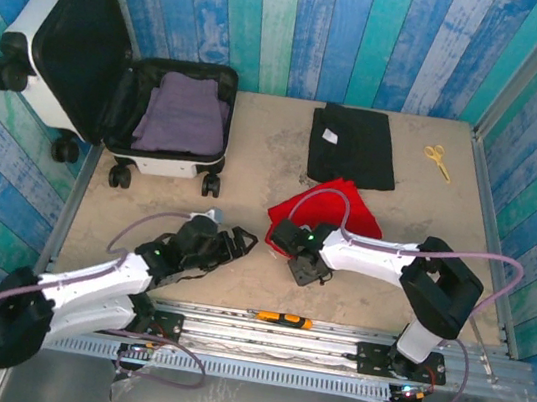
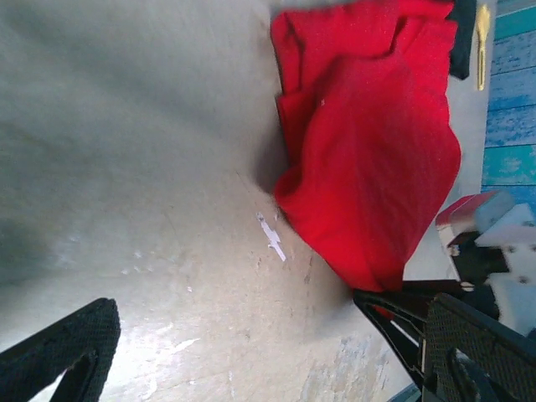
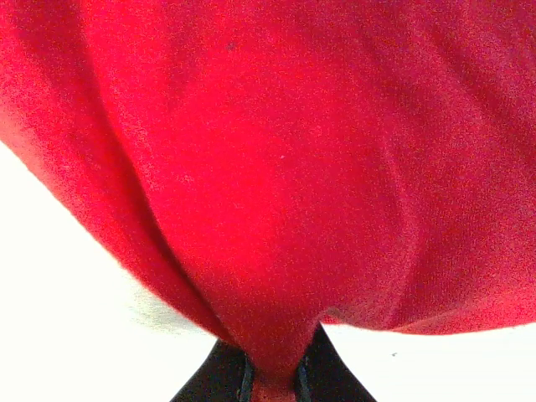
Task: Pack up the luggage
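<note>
The luggage (image 1: 77,61) lies open at the far left, its white lid propped against the wall and a folded purple garment (image 1: 185,113) in its black-lined base. A red cloth (image 1: 333,209) is bunched at mid-table. My right gripper (image 1: 282,229) is shut on its near left edge; in the right wrist view the red cloth (image 3: 276,167) narrows into a pinch between the black fingers (image 3: 219,377). My left gripper (image 1: 240,241) hangs open just left of it, over bare table, with the red cloth (image 2: 368,151) ahead of the wide-spread fingers (image 2: 67,352).
A folded black garment (image 1: 354,145) lies at the far middle, and yellow scissors (image 1: 438,161) lie to its right. An orange-and-black utility knife (image 1: 281,318) rests on the near rail. Blue plank walls close in the table on three sides.
</note>
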